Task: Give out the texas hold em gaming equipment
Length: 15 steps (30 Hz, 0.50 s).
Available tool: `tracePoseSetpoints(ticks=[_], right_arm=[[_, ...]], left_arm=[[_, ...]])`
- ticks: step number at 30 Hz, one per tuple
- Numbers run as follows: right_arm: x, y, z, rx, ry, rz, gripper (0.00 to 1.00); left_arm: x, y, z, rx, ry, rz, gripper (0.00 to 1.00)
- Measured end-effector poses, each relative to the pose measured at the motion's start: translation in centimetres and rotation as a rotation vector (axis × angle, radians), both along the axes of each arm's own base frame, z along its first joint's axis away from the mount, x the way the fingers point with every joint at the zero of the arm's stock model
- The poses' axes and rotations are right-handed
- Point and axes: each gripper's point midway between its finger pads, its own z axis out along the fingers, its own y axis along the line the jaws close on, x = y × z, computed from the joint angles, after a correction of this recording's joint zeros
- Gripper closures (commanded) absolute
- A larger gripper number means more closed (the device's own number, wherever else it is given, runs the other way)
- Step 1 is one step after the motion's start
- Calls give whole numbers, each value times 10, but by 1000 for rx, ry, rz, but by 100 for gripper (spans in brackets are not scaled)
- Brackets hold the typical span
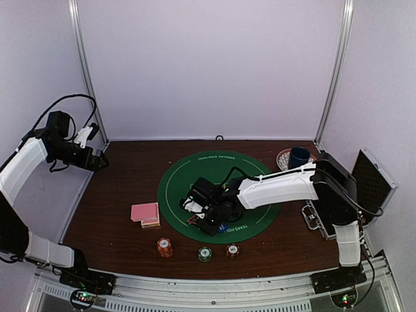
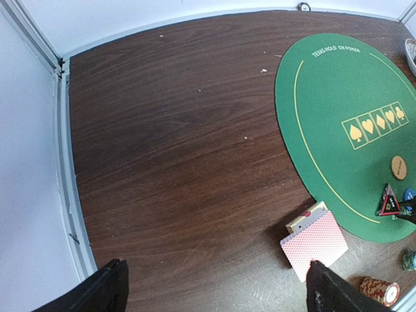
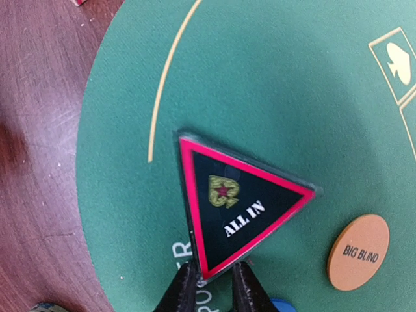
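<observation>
The right hand [image 3: 211, 284] had its two fingers drawn in on the lowest corner of the red-edged black triangle marker [image 3: 237, 208], lettered ALL IN. It pinched the marker over the near left part of the round green felt mat [image 3: 273, 97]. From the left wrist's view the marker stood tilted up off the felt. An orange round button [image 3: 358, 252] marked BIG BLIND lay flat on the mat just to the marker's right. A sliver of a blue round button [image 3: 283, 304] showed close beside the fingers.

The left hand [image 2: 214, 292] hung wide open with nothing between its fingers. It was over the far left corner of the dark wooden surface [image 2: 182, 162], well apart from the mat.

A stack of pink-backed playing cards [image 1: 144, 212] rested on the surface just left of the mat, touching a pale card box [image 2: 305, 220]. Along the near edge stood a row of small striped poker chip stacks: an orange-red stack [image 1: 164, 247], a green stack [image 1: 205, 253] and a second orange-red stack [image 1: 232, 250]. At the far right sat a blue mug [image 1: 299, 156] on a patterned plate, near a silver-edged black case [image 1: 374, 179].
</observation>
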Motion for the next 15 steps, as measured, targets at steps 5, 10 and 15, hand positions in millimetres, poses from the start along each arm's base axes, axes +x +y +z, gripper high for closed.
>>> tracePoseSetpoints(ticks=[5,10,15], right_arm=[[9,8,0,-24,-18,-10,83],[26,27,2,-18,-51,-41,86],[51,45,3,16,-76,-99,86]], left_arm=[[-1,0,3,1,-9,0,3],[-3,-1,4,0,-11,-1,2],[-8,-1,4,-2,-3,-2,2]])
